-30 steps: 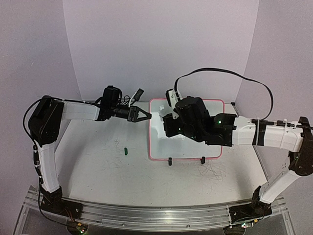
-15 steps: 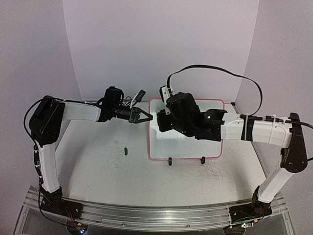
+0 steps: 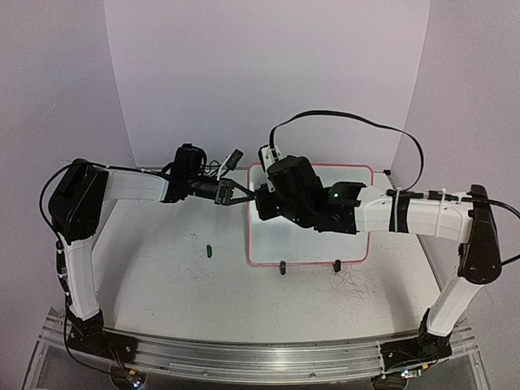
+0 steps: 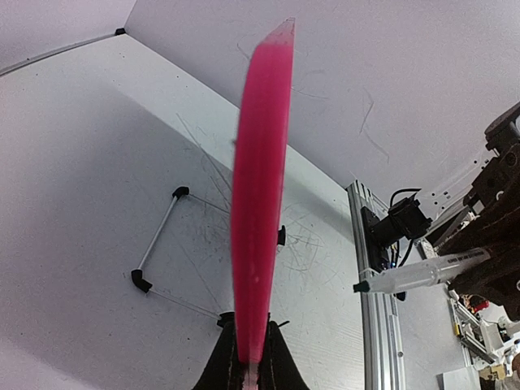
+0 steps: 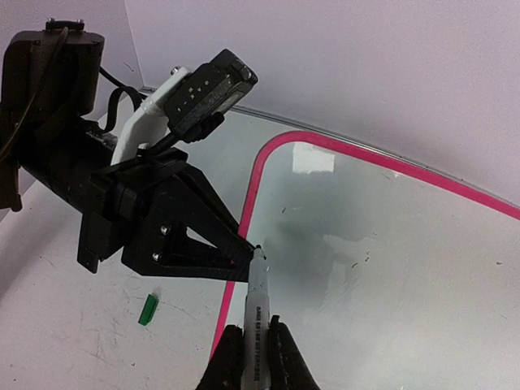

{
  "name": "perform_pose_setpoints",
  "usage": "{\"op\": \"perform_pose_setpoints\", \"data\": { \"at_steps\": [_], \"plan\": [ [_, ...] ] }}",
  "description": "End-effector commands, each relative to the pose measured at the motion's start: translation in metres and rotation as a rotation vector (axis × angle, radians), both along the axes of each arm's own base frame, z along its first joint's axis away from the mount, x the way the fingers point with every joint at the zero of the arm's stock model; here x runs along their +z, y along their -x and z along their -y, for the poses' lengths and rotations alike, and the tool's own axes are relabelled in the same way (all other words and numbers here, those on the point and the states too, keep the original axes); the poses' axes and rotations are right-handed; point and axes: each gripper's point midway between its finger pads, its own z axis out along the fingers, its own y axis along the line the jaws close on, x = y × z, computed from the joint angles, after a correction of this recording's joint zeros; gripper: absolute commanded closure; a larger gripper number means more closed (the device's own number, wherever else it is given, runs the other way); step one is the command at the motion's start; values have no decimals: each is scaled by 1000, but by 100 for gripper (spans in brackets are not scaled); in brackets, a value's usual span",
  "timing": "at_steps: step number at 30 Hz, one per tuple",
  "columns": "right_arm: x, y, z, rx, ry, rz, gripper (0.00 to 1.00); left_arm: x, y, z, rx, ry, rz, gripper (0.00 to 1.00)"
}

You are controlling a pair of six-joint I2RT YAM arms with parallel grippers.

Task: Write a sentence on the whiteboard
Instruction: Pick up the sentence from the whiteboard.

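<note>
1. A pale lilac wall (image 3: 268, 73) curves behind a grey-white table (image 3: 162, 284). The table surface carries many thin grey scratch marks.
2. The whiteboard (image 3: 305, 244) is on the far middle part of this table. It has a thin pink frame with rounded corners, and two small black feet (image 3: 282, 267) sit at its near edge. Its glossy white face reflects the wall.
3. The left gripper (image 4: 249, 357) is at the left edge of the whiteboard, close to the far-left corner. Its jaws are pressed together on the pink frame. The left wrist camera sees this frame edge-on, rising from between the two fingers.
4. The right gripper (image 5: 252, 349) hangs over the left part of the whiteboard. Its jaws are narrow and clamp the barrel of a marker (image 5: 257, 301).
5. The tip of the marker points toward the far-left corner of the whiteboard. It is just inside the pink frame and just beside the black fingertip of the left gripper. I cannot tell for sure if the tip touches the white face, because the view from behind the marker is too flat.
6. A small green cap (image 3: 209, 250) lies on the table to the left of the whiteboard, apart from it, at about the level of its near-left corner.
7. A black cable (image 3: 357, 122) arcs above the far edge of the whiteboard, coming from the right wrist.
</note>
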Motion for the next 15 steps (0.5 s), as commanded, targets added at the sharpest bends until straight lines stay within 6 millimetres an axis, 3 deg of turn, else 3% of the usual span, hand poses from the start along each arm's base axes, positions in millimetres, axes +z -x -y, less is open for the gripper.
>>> {"op": "perform_pose_setpoints", "data": {
  "at_steps": [1, 15],
  "plan": [
    [23, -12, -1, -45, -50, 43, 100, 2, -1, 0, 14, -4, 43, 100],
    [17, -23, -1, -65, -54, 32, 100, 6, 1, 1, 7, 2, 46, 100]
  ]
}}
